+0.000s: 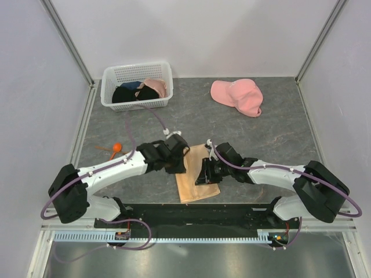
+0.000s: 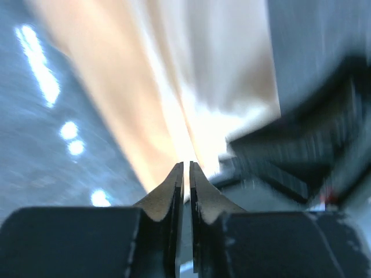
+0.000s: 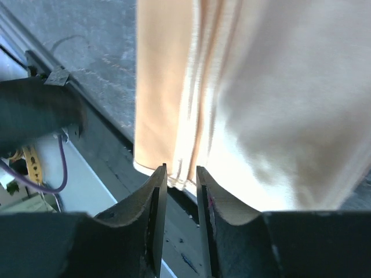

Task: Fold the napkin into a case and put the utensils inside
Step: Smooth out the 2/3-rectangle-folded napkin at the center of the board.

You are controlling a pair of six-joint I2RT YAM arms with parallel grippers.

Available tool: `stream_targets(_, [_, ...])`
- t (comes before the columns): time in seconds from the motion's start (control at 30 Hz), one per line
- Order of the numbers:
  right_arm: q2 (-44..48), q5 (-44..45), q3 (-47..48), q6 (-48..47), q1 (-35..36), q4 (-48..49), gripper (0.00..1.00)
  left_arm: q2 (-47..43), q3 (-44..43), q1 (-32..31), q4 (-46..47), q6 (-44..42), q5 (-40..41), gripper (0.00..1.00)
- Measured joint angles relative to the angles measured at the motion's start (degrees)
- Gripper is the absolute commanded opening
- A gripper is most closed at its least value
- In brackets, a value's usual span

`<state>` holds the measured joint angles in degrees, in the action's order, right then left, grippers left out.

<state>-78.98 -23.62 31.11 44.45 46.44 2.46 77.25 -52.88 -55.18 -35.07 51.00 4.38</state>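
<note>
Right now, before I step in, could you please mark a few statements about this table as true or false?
1. The napkin lies near the front edge of the table. True.
2. The pink cap sits inside the white basket. False: it lies on the table, far right; the white basket stands far left.
3. The spoon rests on the napkin. False: it lies on bare table, left of the napkin.
4. The right pincer shows a gap between its fingers. True.

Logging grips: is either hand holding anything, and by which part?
Right hand: open at the napkin edge, nothing held. Left hand: at the napkin, cannot tell.
</note>
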Motion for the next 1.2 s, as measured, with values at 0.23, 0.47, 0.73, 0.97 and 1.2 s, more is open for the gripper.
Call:
stream_targets(0.23, [-3.61,-1.03,2.1,0.13,3.96,1.29,0.31,3.65,-2.64,17.99,3.96,-5.42,-1.46,0.06])
stream_targets(0.47, [-7.26,-1.66,2.1,1.92,7.21,4.15,0.25,17.79,-9.64,23.02,10.08,-8.76,-6.05,0.05])
stream_targets(0.73, [-9.51,-1.81,1.88,4.02,9.03,8.07,0.23,24.04,-10.84,23.02,13.94,-9.14,-9.79,0.05])
stream_targets(0.97, [-11.19,-1.75,-0.68,5.51,9.22,11.19,0.22,29.2,-12.87,23.08,15.98,-9.16,-11.02,0.04])
stream_targets(1.2, [-11.28,-1.2,-1.2,5.99,9.46,13.05,0.24,30.97,-14.05,23.23,16.79,-9.18,-12.57,0.04])
